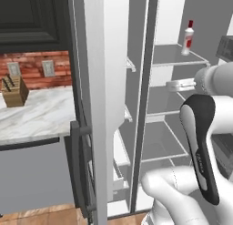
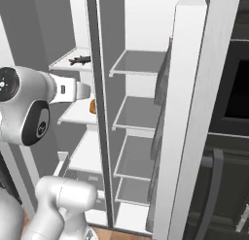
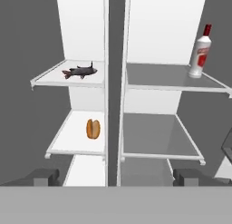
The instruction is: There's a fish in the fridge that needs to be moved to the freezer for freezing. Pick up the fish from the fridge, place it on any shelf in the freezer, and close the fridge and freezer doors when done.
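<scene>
Dark grey, the fish (image 3: 80, 71) lies on a white shelf at the hand view's upper left, seemingly the freezer (image 3: 84, 51) side; my gripper (image 3: 116, 177) stands spread and empty; both doors (image 1: 101, 105) hang open, unclosed.

Brick wall (image 1: 34, 64), marble counter (image 1: 36, 115), blk cabinets (image 1: 29, 19)

The white arm rises at the lower right of the left base view, forearm reaching level leftward from the frame's right edge. In the hand view the gripper (image 3: 116, 177) stands wide open, fingertips (image 3: 43, 177) at the bottom corners, holding nothing.
</scene>
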